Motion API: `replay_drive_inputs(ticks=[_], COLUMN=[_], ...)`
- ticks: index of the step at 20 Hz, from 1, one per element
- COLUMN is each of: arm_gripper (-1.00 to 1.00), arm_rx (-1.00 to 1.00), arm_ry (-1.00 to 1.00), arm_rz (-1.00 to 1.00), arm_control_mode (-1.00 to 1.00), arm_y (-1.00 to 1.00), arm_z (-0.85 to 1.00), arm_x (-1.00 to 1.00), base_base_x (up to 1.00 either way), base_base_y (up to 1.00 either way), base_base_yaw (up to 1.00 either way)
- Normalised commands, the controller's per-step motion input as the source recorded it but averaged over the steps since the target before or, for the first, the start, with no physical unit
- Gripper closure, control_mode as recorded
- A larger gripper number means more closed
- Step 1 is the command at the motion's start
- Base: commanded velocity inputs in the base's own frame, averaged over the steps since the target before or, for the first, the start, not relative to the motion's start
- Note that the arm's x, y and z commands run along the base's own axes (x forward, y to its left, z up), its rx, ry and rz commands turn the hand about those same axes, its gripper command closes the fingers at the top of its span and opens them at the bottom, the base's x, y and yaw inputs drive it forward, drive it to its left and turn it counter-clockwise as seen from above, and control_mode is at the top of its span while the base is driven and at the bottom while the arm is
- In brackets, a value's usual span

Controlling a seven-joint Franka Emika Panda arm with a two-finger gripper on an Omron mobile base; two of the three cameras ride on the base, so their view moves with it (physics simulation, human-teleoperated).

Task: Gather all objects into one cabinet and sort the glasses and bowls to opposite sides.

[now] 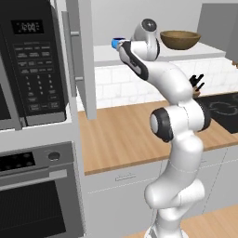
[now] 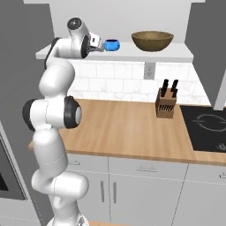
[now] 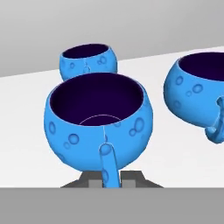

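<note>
In the hand view three bright-blue vessels with dark insides stand on the cabinet's white bottom board (image 3: 26, 144). The nearest vessel (image 3: 99, 120) has its handle between my gripper's (image 3: 112, 183) finger tips, which press against it. A second vessel (image 3: 89, 61) is behind it and a third (image 3: 201, 89) stands to the right. From the right base, my gripper (image 2: 100, 46) reaches the vessel (image 2: 111, 44) at the board's (image 2: 132, 53) left part. The wide brown wooden bowl (image 2: 152, 40) sits further right on the same board. From the left base, the vessel (image 1: 118, 42) peeks out behind my arm, left of the bowl (image 1: 180, 39).
A wooden counter (image 2: 123, 128) runs below, carrying a knife block (image 2: 166, 103) beside a black cooktop (image 2: 207, 128). A microwave (image 1: 32, 60) and oven (image 1: 37, 195) fill a tall unit at the left. A grey panel (image 1: 86, 56) hangs beside the cabinet's left end.
</note>
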Motion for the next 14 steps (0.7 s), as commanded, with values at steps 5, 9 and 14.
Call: replay_drive_inputs(ticks=[5,9,14], arm_gripper=[-1.00,-1.00,-1.00], arm_rx=[0.00,0.00,0.00], arm_ry=[0.00,0.00,0.00], arm_rz=[0.00,0.00,0.00], arm_control_mode=[-1.00,-1.00,-1.00], arm_y=[0.03,0.00,0.00], arm_z=[0.00,0.00,0.00], arm_x=[0.28,0.11,0.00], base_base_x=[0.00,0.00,0.00], base_base_y=[0.00,0.00,0.00], base_base_yaw=[0.00,0.00,0.00])
